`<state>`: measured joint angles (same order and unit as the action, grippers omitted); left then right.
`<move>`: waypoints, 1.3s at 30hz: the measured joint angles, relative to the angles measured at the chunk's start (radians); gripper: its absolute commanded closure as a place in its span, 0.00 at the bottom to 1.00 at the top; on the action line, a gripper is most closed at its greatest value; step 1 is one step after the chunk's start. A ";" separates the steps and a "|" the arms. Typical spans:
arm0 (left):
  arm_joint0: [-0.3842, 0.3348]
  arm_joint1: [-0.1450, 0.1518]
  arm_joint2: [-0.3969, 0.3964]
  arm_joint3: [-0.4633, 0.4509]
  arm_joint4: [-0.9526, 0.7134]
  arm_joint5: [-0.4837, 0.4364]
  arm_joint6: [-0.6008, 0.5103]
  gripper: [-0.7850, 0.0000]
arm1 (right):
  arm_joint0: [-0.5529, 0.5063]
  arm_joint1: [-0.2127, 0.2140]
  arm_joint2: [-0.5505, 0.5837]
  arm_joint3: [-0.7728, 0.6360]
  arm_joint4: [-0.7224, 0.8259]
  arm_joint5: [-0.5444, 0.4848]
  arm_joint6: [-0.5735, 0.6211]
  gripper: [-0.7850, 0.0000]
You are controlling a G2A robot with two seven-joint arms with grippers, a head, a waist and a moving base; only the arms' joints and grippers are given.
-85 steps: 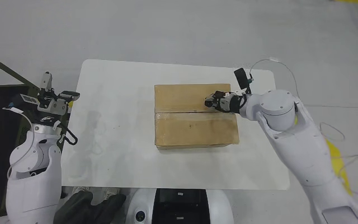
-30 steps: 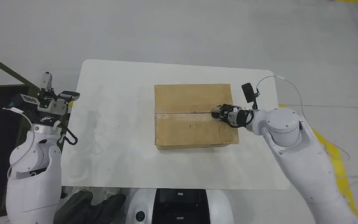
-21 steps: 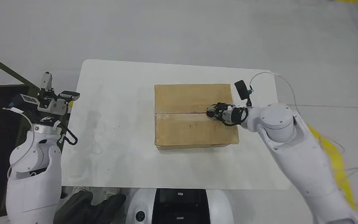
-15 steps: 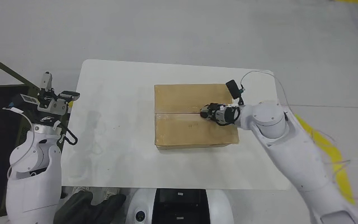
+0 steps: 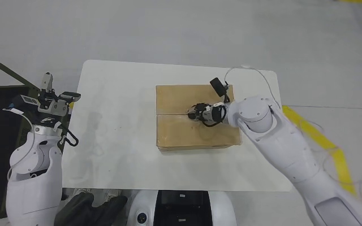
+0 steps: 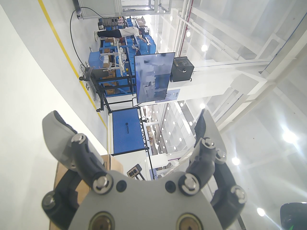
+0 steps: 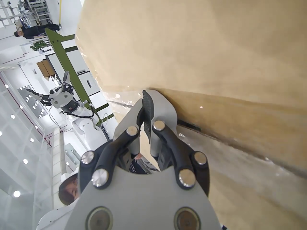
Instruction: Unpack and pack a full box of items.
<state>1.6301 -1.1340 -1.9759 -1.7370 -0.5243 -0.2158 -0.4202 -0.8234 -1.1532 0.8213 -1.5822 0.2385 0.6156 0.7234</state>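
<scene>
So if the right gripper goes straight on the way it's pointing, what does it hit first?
Likely the taped seam of the box: the right gripper, shut, points along it, low over the flaps. Whether its tips already touch is unclear.

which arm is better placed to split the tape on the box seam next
Right: the right gripper is shut, tips on the cardboard box's taped seam. The left gripper sits open beyond the table's edge, far from the box.
</scene>
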 measured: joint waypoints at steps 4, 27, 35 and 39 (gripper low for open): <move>0.000 0.000 0.000 0.000 0.000 0.000 0.000 0.00 | 0.029 -0.018 -0.039 0.015 0.007 -0.020 0.001 1.00; 0.000 0.000 0.000 0.000 0.000 0.000 0.000 0.00 | 0.161 -0.123 -0.205 0.070 0.054 -0.052 -0.014 1.00; 0.000 0.000 0.000 0.000 0.000 0.000 0.000 0.00 | 0.220 -0.168 -0.225 0.163 0.099 -0.101 -0.030 1.00; 0.000 0.000 0.000 0.000 0.000 0.000 0.000 0.00 | 0.239 -0.189 -0.234 0.221 0.127 -0.117 -0.026 1.00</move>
<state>1.6301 -1.1340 -1.9759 -1.7370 -0.5243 -0.2158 -0.4202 -0.5844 -1.3425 0.5870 -1.3608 0.3654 0.4984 0.6979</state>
